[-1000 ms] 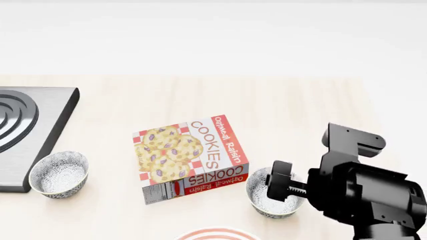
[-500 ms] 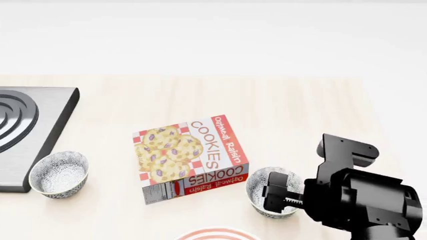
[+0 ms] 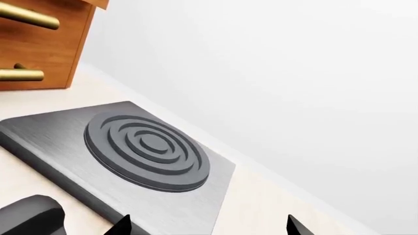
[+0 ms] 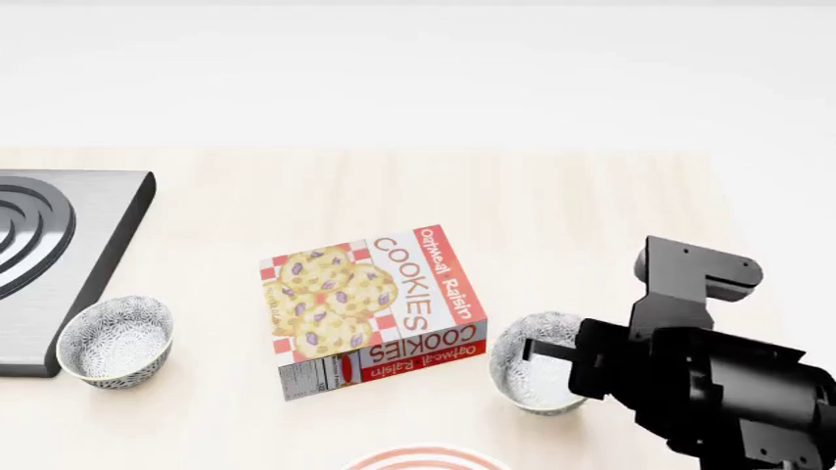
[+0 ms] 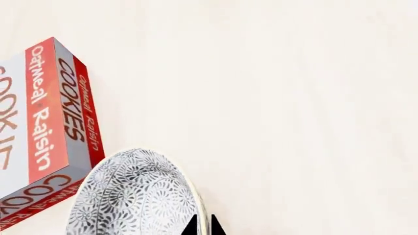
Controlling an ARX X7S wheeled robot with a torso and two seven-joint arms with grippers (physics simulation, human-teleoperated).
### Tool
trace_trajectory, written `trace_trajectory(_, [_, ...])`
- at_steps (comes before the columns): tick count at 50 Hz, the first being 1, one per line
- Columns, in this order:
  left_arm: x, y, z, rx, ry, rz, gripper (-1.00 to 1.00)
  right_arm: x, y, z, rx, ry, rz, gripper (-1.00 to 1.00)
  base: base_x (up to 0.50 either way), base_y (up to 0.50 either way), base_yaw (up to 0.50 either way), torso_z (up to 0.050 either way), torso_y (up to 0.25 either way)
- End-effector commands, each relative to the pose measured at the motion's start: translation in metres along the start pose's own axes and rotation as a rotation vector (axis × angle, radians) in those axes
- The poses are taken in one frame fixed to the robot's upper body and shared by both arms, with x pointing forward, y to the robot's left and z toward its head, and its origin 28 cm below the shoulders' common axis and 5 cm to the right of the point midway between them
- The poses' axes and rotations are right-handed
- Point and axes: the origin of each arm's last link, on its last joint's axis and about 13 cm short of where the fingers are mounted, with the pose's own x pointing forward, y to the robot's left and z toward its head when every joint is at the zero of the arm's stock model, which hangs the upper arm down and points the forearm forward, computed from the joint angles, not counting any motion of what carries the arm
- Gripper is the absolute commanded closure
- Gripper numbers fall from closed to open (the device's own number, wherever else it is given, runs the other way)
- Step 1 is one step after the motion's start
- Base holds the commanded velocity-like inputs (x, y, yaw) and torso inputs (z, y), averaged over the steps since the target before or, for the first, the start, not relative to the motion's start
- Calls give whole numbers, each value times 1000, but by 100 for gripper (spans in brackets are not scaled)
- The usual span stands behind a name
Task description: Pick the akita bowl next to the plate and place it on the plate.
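The akita bowl (image 4: 530, 372) sits just right of the cookie box, tipped so its whitish inside faces left. My right gripper (image 5: 203, 226) is shut on its rim, one fingertip on each side of the wall; the speckled inside of the bowl (image 5: 130, 196) fills the space beside the fingers. In the head view the right gripper (image 4: 575, 360) covers the bowl's right edge. Only a sliver of the red-ringed plate (image 4: 425, 458) shows at the bottom edge, close in front of the bowl. My left gripper (image 3: 207, 227) hangs open over the stove corner, holding nothing.
A cookie box (image 4: 372, 308) lies flat in the middle, touching or nearly touching the held bowl. A second identical bowl (image 4: 116, 341) stands at the left beside a grey stove burner plate (image 4: 53, 255). Wooden drawers (image 3: 39, 44) stand behind the stove (image 3: 147, 147).
My right gripper has closed onto the bowl's right rim. The bowl has tipped and shifted slightly up and to the right. The box and the other bowl have stayed put.
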Motion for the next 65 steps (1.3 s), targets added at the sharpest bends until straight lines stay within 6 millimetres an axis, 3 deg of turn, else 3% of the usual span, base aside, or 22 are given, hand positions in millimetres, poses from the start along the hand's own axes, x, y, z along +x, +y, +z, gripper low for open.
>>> trace_trajectory(1, [1,1,-1,-1,2,-2,-100,-25,5,14,-33,-173,-50,100,0,0,0,0,0])
trace_trajectory(21, [0,0,0,-1,2,-2,-100,-74,11,31,-67,-314,-30,100,0,0,0,0,0])
trace_trajectory(36, [1,2,-3,2,-1,-1,-100,-106,20,32,-59,-245,94,100,0,0,0,0,0])
trace_trajectory(45, [-1,0,-1,1,0,-1,-100,-113,24,25,-65,-178,141,100,0,0,0,0,0])
trace_trajectory(65, [-1,-1,1,1,-1,-1,-100,-107,31,13,-33,-33,268,100,0,0,0,0,1])
